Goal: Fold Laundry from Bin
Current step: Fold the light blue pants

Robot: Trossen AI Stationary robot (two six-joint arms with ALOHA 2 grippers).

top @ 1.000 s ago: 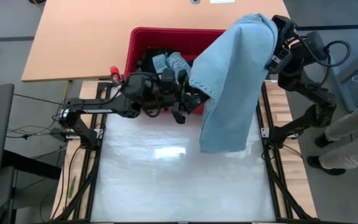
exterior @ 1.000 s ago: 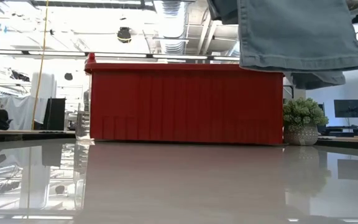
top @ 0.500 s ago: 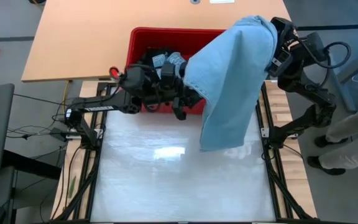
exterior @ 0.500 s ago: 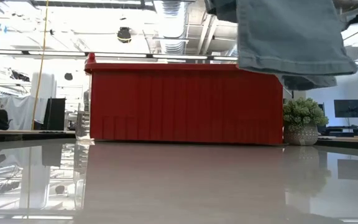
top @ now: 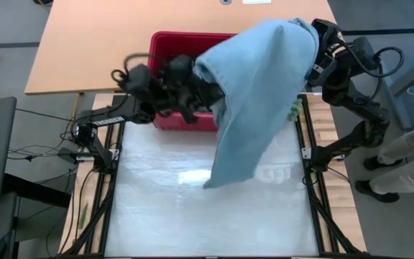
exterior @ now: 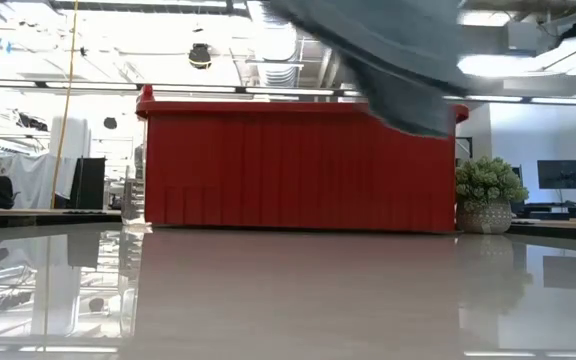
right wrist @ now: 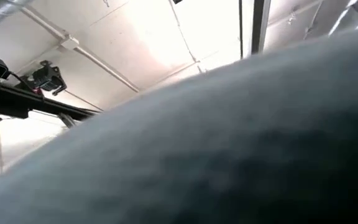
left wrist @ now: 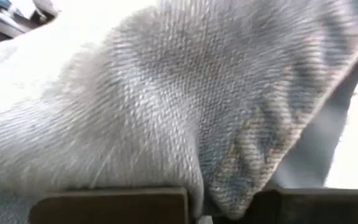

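Under both raised grippers lies a glossy white bench (top: 192, 216), open workroom behind. Left gripper (top: 205, 90), above the red bin (exterior: 298, 165), pinches the denim garment (top: 257, 93); right gripper holds it too. Plant (exterior: 485, 193) beside the bin.

Garment (top: 261, 93) light denim blue, plain, visible twill weave with greyer worn patches in the left wrist view. Bin (exterior: 298, 165) solid red, vertical ribbing on its wall. Table (top: 157, 216) glossy white; board behind it tan wood (top: 99, 36). Arms dark/black. Small plant (exterior: 488, 183) pale green in a speckled beige pot.
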